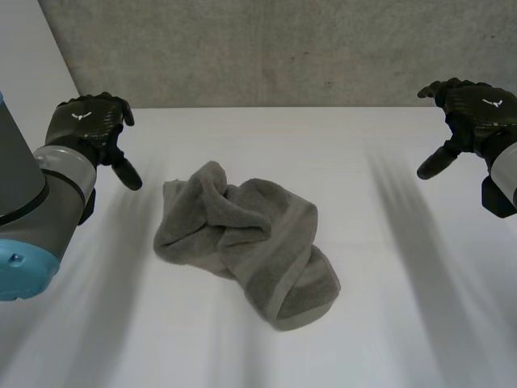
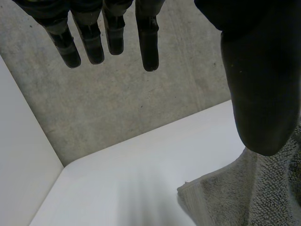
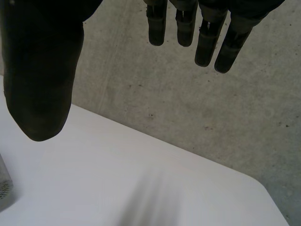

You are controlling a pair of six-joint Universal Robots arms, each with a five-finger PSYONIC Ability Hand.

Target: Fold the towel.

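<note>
A grey towel [image 1: 246, 242] lies crumpled in a loose heap at the middle of the white table [image 1: 388, 323]. My left hand [image 1: 90, 121] hovers above the table to the towel's left, fingers straight and apart, holding nothing. In the left wrist view the fingers [image 2: 148, 37] hang free and a towel [image 2: 263, 197] edge lies below the thumb. My right hand [image 1: 470, 113] hovers far off to the towel's right, also open and empty. Its own view has its straight fingers [image 3: 207, 37] above bare table [image 3: 141, 188].
A grey concrete wall [image 1: 275, 48] runs along the table's far edge. A lighter wall [image 1: 24, 56] stands at the left. Bare table surface surrounds the towel on every side.
</note>
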